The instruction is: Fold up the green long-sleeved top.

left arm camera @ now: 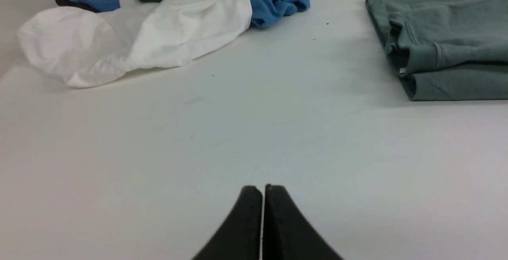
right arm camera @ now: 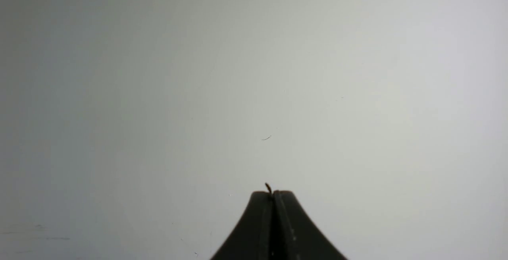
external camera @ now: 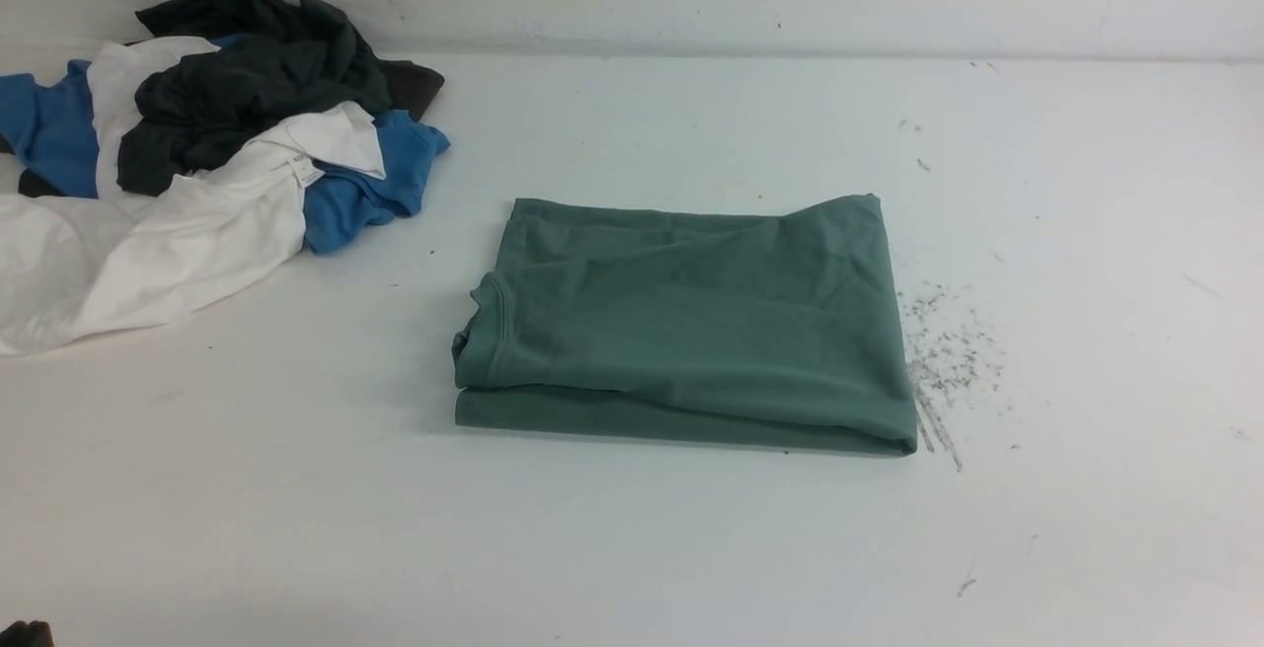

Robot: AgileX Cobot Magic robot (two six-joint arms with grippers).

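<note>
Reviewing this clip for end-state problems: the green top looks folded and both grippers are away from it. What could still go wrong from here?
1. The green long-sleeved top has loose, slightly uneven stacked layers at its near edge; a nudge could open the fold.
2. The pile of other clothes lies close on the left; the shut left gripper could snag it when moving.
3. Dark specks beside the top's right edge could soil it if it slides.

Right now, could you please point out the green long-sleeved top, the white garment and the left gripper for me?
green long-sleeved top [external camera: 691,321]: front view, middle of the folded upper layer.
white garment [external camera: 148,242]: front view, its broad flat part.
left gripper [left arm camera: 263,190]: left wrist view, the closed fingertips.
</note>
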